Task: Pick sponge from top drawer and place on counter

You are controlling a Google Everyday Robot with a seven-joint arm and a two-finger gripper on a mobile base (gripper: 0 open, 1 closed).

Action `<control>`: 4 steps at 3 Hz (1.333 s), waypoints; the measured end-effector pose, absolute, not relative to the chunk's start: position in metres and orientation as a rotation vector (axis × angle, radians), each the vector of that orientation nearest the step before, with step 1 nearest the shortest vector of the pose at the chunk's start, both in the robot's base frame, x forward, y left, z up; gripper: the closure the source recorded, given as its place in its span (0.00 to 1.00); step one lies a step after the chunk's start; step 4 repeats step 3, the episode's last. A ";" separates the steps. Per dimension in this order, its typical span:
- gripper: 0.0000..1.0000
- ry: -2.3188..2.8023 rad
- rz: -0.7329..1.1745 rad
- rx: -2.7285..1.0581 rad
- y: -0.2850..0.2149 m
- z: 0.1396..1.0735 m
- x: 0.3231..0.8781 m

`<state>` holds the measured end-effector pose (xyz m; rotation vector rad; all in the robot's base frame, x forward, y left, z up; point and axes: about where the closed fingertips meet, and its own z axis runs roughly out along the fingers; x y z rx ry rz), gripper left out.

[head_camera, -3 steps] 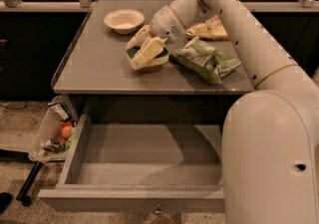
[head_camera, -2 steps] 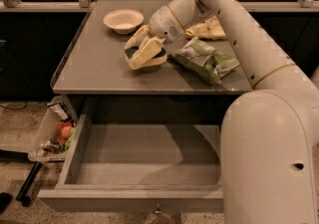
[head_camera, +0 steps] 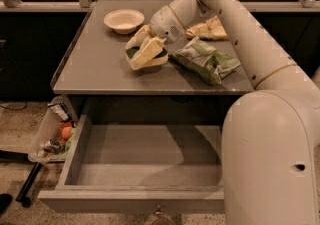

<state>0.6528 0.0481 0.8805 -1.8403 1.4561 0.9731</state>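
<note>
The claw [head_camera: 146, 51] sits low over the middle of the counter [head_camera: 95, 69], its two pale fingers [head_camera: 148, 49] opening around the sponge [head_camera: 131, 54]; only a thin dark green edge of the sponge shows between and beside them, the rest being covered, and whether it touches the surface cannot be told. The arm [head_camera: 235, 29] runs off from the claw toward 2 o'clock, then bends down the right side, where its bulk fills the corner and hides the right end of the drawer [head_camera: 130, 200]. At 11 o'clock from the claw, apart from it, stands a pale bowl [head_camera: 123, 20]; at 3 o'clock, just beside it, lies a green bag [head_camera: 205, 59]; at 1 o'clock a yellowish packet [head_camera: 210, 29] is partly behind the arm. At 6 o'clock the drawer is pulled open below the counter; its knob [head_camera: 159, 215] is cut off by the bottom edge. At 8 o'clock, on the floor against the drawer's left wall, a clear bin [head_camera: 42, 134] holds small things too jumbled to name.
</note>
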 end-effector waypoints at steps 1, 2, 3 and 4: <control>0.11 1.456 0.973 -1.840 0.048 0.880 0.653; 0.00 1.456 0.973 -1.840 0.048 0.880 0.653; 0.00 1.456 0.973 -1.840 0.048 0.880 0.653; 0.00 1.456 0.973 -1.840 0.048 0.880 0.653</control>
